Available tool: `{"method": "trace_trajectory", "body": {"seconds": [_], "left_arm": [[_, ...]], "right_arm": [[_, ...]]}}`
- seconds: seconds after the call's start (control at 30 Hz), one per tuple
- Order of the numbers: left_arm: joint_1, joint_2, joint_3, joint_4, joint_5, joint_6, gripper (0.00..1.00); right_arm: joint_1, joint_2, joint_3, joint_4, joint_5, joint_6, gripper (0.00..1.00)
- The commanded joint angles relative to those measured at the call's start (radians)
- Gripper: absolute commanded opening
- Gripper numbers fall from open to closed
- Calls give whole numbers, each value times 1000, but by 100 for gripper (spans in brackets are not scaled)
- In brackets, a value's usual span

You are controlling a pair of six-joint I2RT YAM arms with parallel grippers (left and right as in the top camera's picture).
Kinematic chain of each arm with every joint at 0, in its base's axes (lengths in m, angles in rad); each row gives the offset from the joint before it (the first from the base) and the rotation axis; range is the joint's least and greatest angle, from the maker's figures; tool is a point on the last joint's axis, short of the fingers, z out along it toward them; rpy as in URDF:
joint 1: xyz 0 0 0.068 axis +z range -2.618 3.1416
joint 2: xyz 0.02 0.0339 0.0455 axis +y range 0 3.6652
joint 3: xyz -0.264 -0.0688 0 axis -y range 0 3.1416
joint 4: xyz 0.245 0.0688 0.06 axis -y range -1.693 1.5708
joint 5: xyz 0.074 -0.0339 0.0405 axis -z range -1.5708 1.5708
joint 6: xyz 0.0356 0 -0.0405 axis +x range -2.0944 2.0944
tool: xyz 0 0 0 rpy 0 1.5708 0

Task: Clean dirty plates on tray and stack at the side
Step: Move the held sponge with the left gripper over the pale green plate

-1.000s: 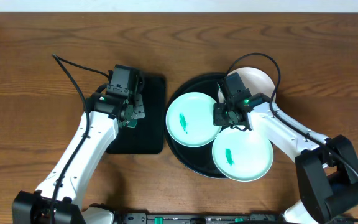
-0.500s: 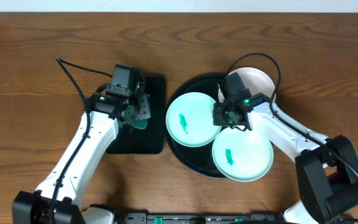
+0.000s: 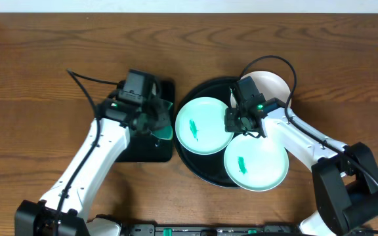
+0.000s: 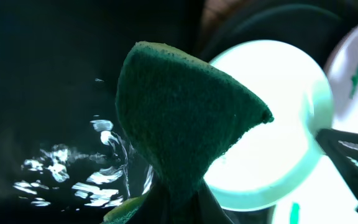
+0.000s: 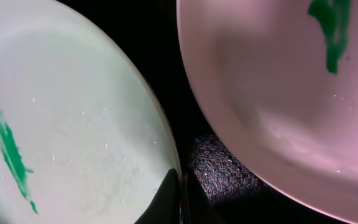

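Observation:
Three plates lie on the round black tray (image 3: 205,88), each with a green smear. One mint plate (image 3: 202,126) is at its left, a second mint plate (image 3: 256,162) at the front, and a white plate (image 3: 271,84) at the back right. My right gripper (image 3: 239,128) is shut on the right rim of the left mint plate (image 5: 73,124), close to the white plate (image 5: 272,81). My left gripper (image 3: 151,121) is shut on a dark green sponge (image 3: 164,128), folded to a point (image 4: 185,112), above the rectangular tray's right edge, just left of that mint plate (image 4: 272,124).
A smaller rectangular black tray (image 3: 136,147), wet in the left wrist view, lies left of the round tray. Brown wooden table (image 3: 38,78) surrounds both. Cables trail from each wrist. The right arm's base sits at the front right.
My left gripper has carried the sponge to the right, from the rectangular tray's middle to its right edge beside the round tray. The right arm and the plates have not moved.

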Motion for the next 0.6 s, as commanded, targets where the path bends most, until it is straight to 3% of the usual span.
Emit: {"method": "trace_trajectory", "body": {"seconds": [0.0, 0.23, 0.57], "left_arm": [[-69, 0, 21, 26, 13, -61, 7], [-173, 0, 11, 54, -96, -219, 7], [-251, 98, 4, 106, -179, -278, 8]], "right_arm": [[2, -12, -1, 6, -5, 18, 1], [2, -12, -1, 6, -5, 18, 1], [2, -12, -1, 6, -5, 18, 1]]}}
